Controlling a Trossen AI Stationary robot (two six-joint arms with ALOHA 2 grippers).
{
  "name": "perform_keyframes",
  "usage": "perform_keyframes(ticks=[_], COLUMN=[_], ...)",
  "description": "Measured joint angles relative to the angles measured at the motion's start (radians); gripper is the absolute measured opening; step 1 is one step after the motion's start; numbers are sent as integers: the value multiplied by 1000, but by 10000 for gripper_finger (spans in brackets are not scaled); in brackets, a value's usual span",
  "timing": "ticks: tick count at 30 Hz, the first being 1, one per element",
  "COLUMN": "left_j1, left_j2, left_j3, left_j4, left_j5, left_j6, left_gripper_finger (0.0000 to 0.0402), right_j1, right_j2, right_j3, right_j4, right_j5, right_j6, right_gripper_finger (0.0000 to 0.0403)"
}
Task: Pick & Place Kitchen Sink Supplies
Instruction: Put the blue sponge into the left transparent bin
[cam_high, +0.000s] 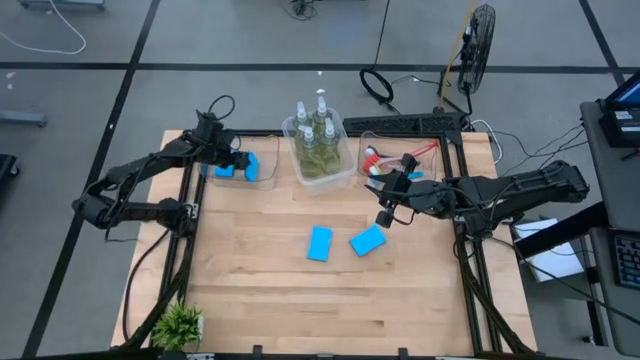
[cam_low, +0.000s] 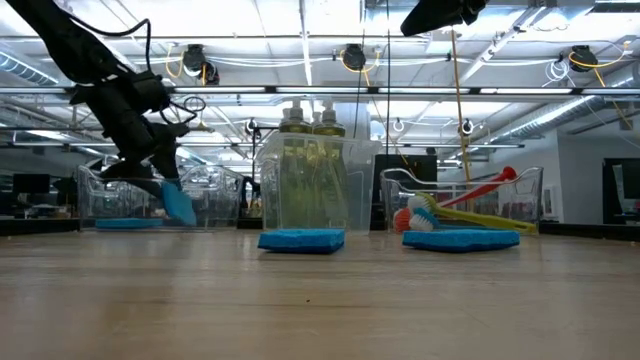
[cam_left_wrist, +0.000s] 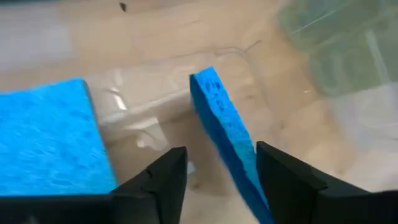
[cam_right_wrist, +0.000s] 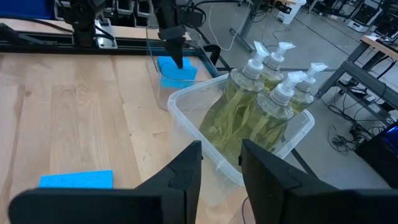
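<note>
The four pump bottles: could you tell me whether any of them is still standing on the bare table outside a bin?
No, all four pump bottles stand together inside the middle clear bin.

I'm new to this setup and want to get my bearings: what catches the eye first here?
The clear bin at the table's back centre, packed with four pump bottles. Left of it, the left gripper closes around a blue sponge on edge in another bin. Two more sponges lie mid-table.

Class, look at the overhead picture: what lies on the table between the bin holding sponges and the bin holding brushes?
In the high view, the clear bin holding four pump bottles stands between the sponge bin and the brush bin.
</note>
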Motion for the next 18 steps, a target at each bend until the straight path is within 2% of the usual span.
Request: perform_keyframes(ticks=[3,10,14,18], left_j1=[-32,-46,-46,-46], left_j2=[0,0,0,0], left_j3=[0,0,0,0], left_j4=[1,0,-19,-20], left_j5=[-65,-102,-186,-189], left_j6=[28,48,77,80], left_gripper_finger=[165,118,99,93], right_j1=[0,0,0,0], right_j2=[0,0,0,0], right_j3=[0,0,0,0], right_j4=[0,0,0,0], right_j5=[0,1,1,2], right_j6=[0,0,0,0], right_gripper_finger=[100,100,100,100])
